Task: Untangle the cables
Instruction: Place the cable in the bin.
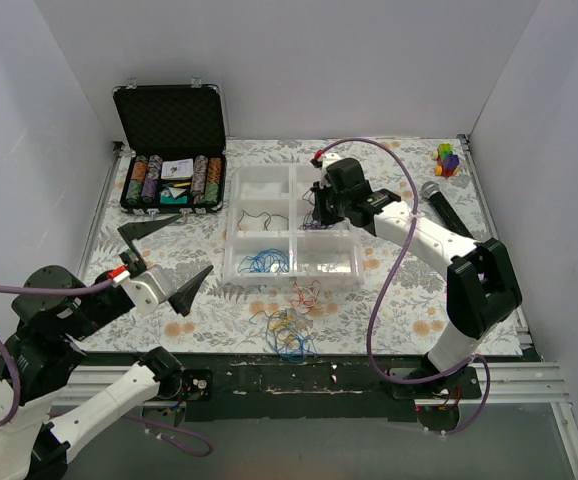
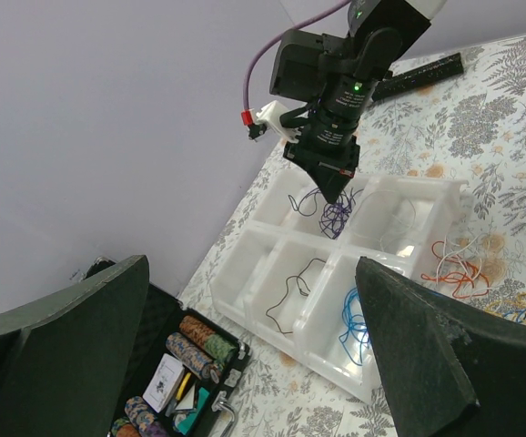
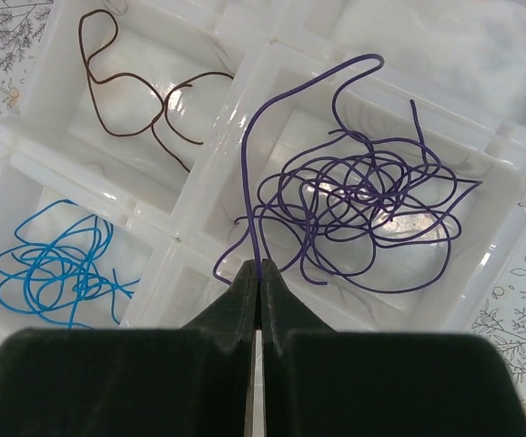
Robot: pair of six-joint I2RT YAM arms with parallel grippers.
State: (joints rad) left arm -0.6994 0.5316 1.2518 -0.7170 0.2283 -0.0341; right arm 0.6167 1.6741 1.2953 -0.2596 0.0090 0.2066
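Note:
My right gripper (image 3: 259, 266) is shut on one purple cable (image 3: 249, 164), whose strand rises from a purple tangle (image 3: 363, 200) in a compartment of the white tray (image 3: 210, 164). Other compartments hold a blue bundle (image 3: 58, 269) and a dark brown strand (image 3: 145, 100). From above, the right gripper (image 1: 316, 215) hangs over the tray's middle (image 1: 231, 200). A mixed tangle of cables (image 1: 289, 332) and red-orange strands (image 1: 306, 293) lie on the table in front of the tray. My left gripper (image 1: 198, 242) stands open and holds nothing, left of the tray and above the table.
An open black case of poker chips (image 1: 172, 150) stands at the back left. A black microphone (image 1: 441, 205) and a small colourful toy (image 1: 449, 160) lie at the back right. White walls close in the table on three sides.

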